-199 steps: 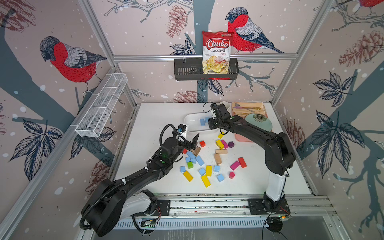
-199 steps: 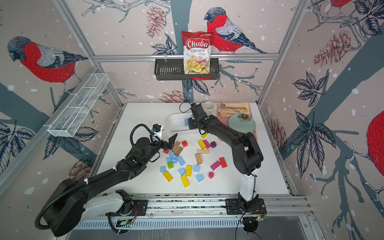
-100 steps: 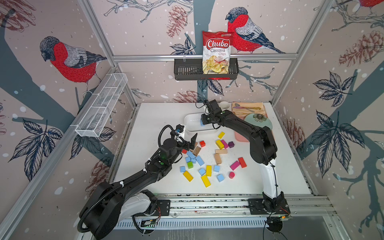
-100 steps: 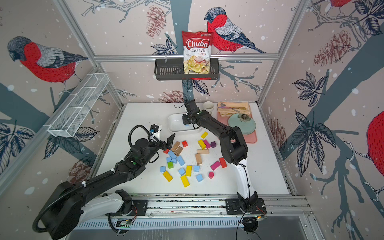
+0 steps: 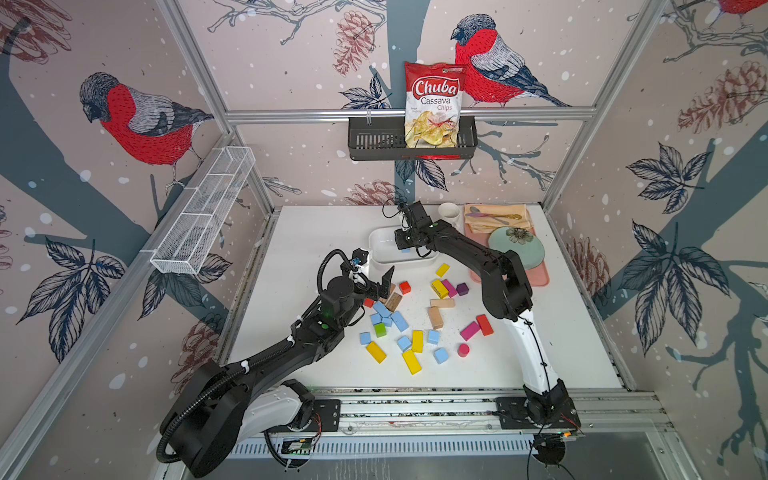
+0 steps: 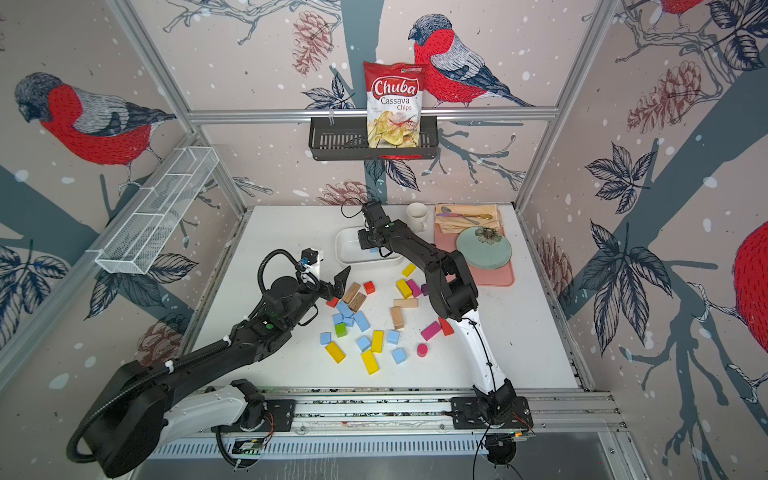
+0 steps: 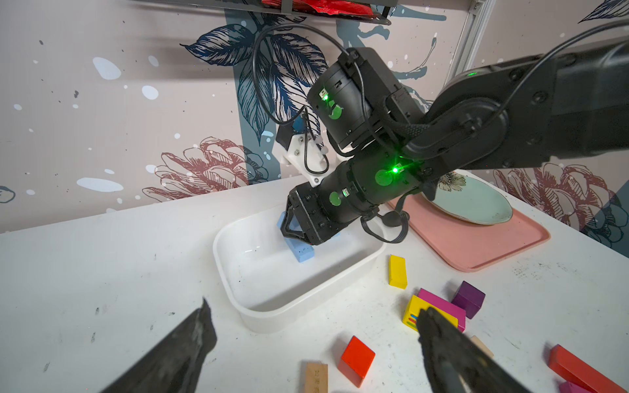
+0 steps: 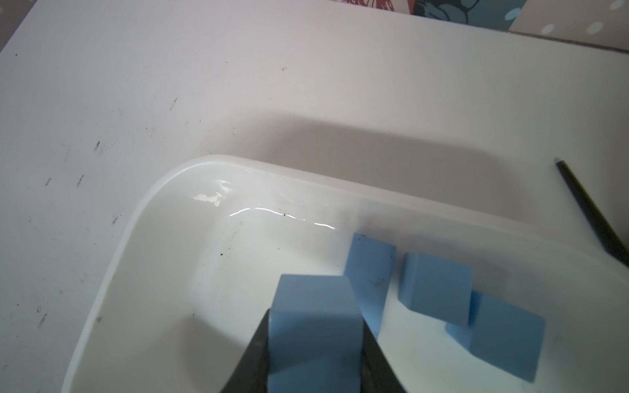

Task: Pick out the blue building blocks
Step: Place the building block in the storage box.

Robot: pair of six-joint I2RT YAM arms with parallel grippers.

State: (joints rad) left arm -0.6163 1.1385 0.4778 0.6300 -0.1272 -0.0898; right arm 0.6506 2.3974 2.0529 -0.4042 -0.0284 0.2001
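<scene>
My right gripper (image 8: pixel 315 314) is shut on a blue building block (image 8: pixel 313 337), held low inside the white tub (image 5: pixel 380 259). Three more blue blocks (image 8: pixel 435 289) lie on the tub floor beside it. In the left wrist view the right gripper (image 7: pixel 294 229) points down into the tub (image 7: pixel 272 316). Several blue blocks (image 5: pixel 399 321) are scattered on the table in both top views, some clustered (image 6: pixel 345 309) near my left wrist. My left gripper (image 7: pixel 315 308) is open and empty, hovering in front of the tub above a red cube (image 7: pixel 357 360).
Yellow (image 5: pixel 411 361), pink (image 5: pixel 469 331), red (image 5: pixel 484 324), green (image 5: pixel 380 330), purple and tan (image 5: pixel 435 318) blocks lie mixed with the blue ones. A pink tray (image 5: pixel 536 278) with a teal plate, a cup (image 5: pixel 449 212) and a cloth with spoons stands at the back right.
My right gripper has carried its blue block leftward and down into the tub. The left gripper has stayed open and almost still.
</scene>
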